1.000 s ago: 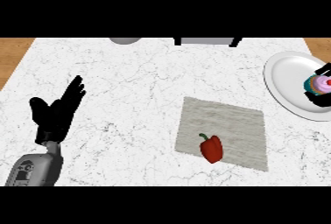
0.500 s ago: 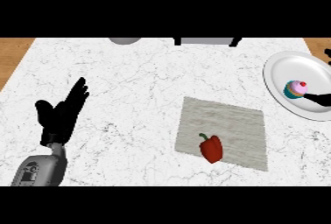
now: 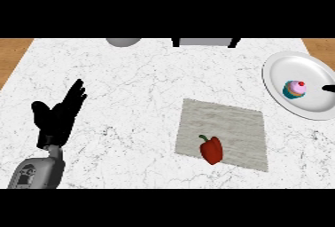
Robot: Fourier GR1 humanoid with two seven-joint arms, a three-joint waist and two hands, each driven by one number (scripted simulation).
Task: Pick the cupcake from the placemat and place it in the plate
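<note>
The cupcake [image 3: 295,89], pink-frosted with a red top and teal wrapper, stands upright on the white plate [image 3: 294,66] at the right edge of the counter. Nothing holds it. Only a black fingertip of my right hand [image 3: 328,88] shows at the right border, just right of the cupcake and apart from it. The grey placemat [image 3: 226,119] lies right of centre with a red bell pepper [image 3: 211,150] on its front part. My left hand [image 3: 59,116] rests open at the left, fingers up.
A grey rounded object [image 3: 124,41] and a dark-framed item [image 3: 204,41] sit at the counter's far edge. Wood floor shows beyond the counter's left and right corners.
My right hand has let go of the cupcake and pulled back to the right, almost out of view. The cupcake now stands free on the plate. The left hand has not moved.
</note>
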